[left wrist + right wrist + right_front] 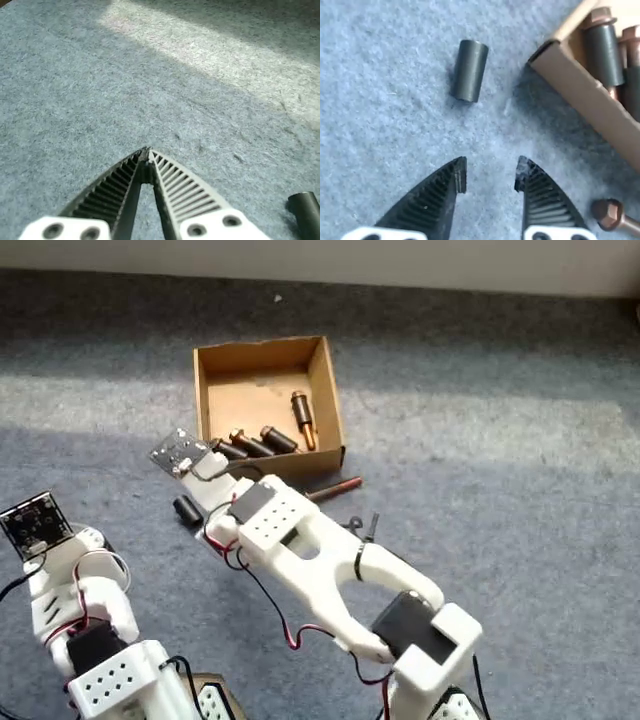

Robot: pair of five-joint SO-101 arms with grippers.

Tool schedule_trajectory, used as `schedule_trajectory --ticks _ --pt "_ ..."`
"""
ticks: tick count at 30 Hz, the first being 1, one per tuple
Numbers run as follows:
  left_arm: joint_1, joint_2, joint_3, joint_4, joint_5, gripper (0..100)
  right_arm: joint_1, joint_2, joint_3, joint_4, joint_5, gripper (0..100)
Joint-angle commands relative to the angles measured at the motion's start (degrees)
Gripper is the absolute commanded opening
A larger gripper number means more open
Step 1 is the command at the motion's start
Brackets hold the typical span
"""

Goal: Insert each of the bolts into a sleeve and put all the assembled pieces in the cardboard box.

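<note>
Right pincer [490,175] parted, empty. Loose sleeve [469,71] on surface just ahead, beside cardboard box [580,92] corner. Risk: finger nudges round sleeve, it rolls away. Left pincer [147,152] closed, empty.

Left end effector [146,155] closed, right end effector [490,174] parted — seemingly hovering low

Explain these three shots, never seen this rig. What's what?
Two small white robot arms sit on grey felt. One picture looks down from a fixed camera; the other two come from cameras on each arm's wrist, looking past its claw. The left claw is shut and empty. The right claw is open, empty, near a short black cylindrical sleeve. A loose copper-coloured metal bolt lies just outside the brown cardboard box, which holds four bolts already in sleeves.
</note>
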Motion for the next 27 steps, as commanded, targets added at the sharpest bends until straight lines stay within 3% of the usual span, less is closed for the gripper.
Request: schedule_trajectory --ticks 1,18,27 --pt "-0.5 -0.5 -3.2 -1.2 0.5 1 -1.0 2.3 -7.6 -0.7 0.4 15.2" --pt "-0.5 -0.5 -3.2 -1.2 0.5 1 -5.8 12.6 -22.2 -0.7 0.5 15.2" --pt "-0.5 -0.5 -3.2 -1.2 0.5 1 -1.8 23.3 -30.7 -0.7 0.1 14.9"
